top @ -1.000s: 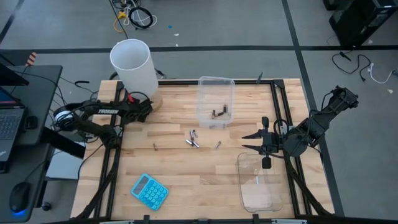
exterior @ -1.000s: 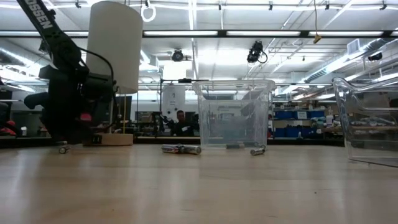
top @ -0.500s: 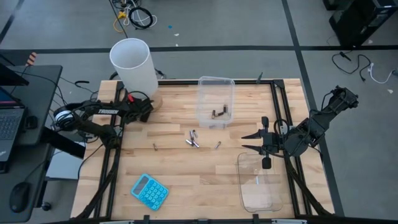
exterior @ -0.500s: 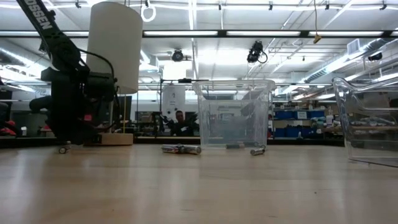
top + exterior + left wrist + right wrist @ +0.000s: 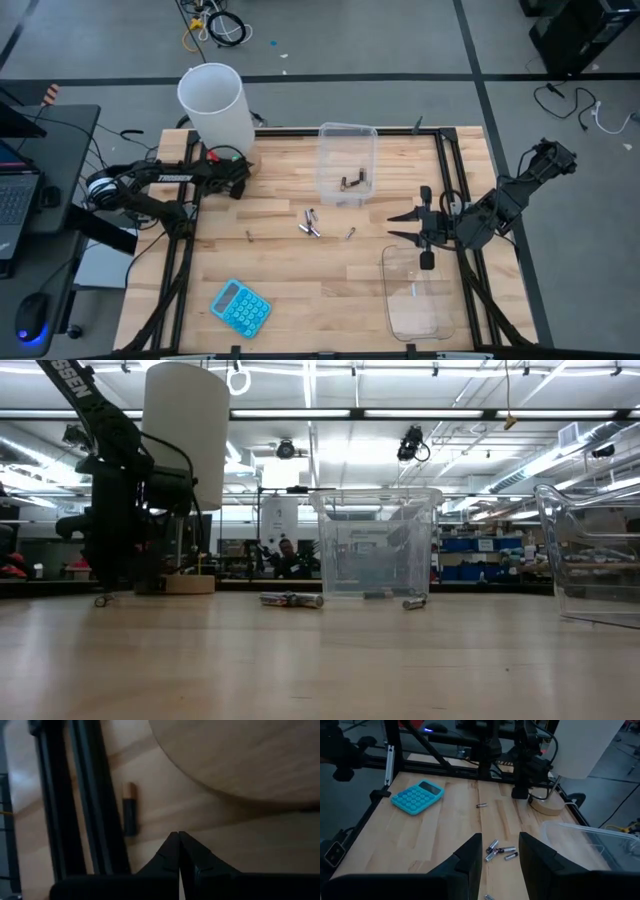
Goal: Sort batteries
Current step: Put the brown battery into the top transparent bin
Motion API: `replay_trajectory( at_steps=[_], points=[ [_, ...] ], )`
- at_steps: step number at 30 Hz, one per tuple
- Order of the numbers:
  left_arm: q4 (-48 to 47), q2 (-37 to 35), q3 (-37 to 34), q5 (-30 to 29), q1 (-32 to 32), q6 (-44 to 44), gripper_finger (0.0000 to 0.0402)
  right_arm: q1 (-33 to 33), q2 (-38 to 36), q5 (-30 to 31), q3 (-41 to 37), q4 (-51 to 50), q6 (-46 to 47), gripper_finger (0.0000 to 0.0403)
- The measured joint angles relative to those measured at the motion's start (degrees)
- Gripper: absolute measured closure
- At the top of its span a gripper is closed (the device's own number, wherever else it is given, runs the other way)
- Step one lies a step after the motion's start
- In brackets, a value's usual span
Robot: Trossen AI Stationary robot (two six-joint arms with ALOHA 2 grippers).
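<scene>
Four batteries (image 5: 310, 223) lie loose mid-table, with single ones to their left (image 5: 249, 236) and right (image 5: 350, 233). More lie in the far clear tub (image 5: 347, 160). My left gripper (image 5: 243, 177) is shut and empty, low beside the round wooden base (image 5: 240, 755) of the white cylinder (image 5: 213, 103). Its wrist view shows a dark, copper-ended battery (image 5: 130, 809) lying flat beside the black frame rail, just past the fingertips (image 5: 179, 840). My right gripper (image 5: 418, 228) hovers open and empty over the table's right side, by the near clear tub (image 5: 415, 295).
A blue calculator (image 5: 240, 307) lies near the front left. Black frame rails (image 5: 180, 260) run along the table's edges. The near tub holds one small item (image 5: 412, 291). Bare wood lies between the calculator and the near tub.
My left gripper has turned at the wrist and swung slightly toward the table's right beside the cylinder's base, staying shut. The batteries lie where they were.
</scene>
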Motion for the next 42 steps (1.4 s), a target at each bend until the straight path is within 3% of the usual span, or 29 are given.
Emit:
replay_trajectory(
  at_steps=[11,18,25,42],
  points=[
    [-3.5,0.0,0.0,-14.8,0.2,0.3,0.0402,-1.2,0.0,0.0,0.0,0.0,0.0,0.0288],
    [1.4,0.8,0.0,-14.9,1.5,4.5,0.0402,-1.5,0.0,0.0,0.0,0.0,0.1,0.0288],
    [1.6,3.5,-0.1,-12.3,4.5,4.9,0.0402,-1.5,0.0,-0.2,0.0,0.0,0.6,0.0288],
    [3.3,4.4,-0.1,-12.5,6.6,6.0,0.0402,-1.6,0.0,-0.2,0.0,0.4,0.2,0.0288]
  ],
)
